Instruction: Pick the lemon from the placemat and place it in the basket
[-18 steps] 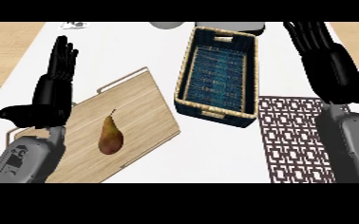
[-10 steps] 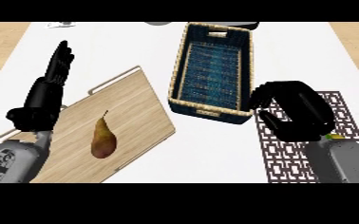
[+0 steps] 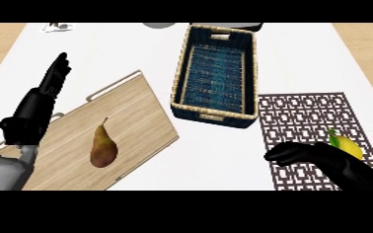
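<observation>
Lemon (image 3: 348,147) lies on placemat (image 3: 306,128), near its right edge, beside right hand (image 3: 320,159), whose curled fingers hold nothing. Left hand (image 3: 40,106) rests with fingers straight. Judged light, firm, smooth-skinned, prone to rolling; best grasped around its middle.

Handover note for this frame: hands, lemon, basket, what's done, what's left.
Right hand: low over the placemat, fingers curled beside the lemon, not visibly round it.
Left hand: open, resting at the left edge by the cutting board.
Lemon: on the placemat's right side. Basket: nothing visible inside. A pear lies on the board, not part of the job.
Done: nothing yet. Left: grasp, lift, place in basket.
</observation>
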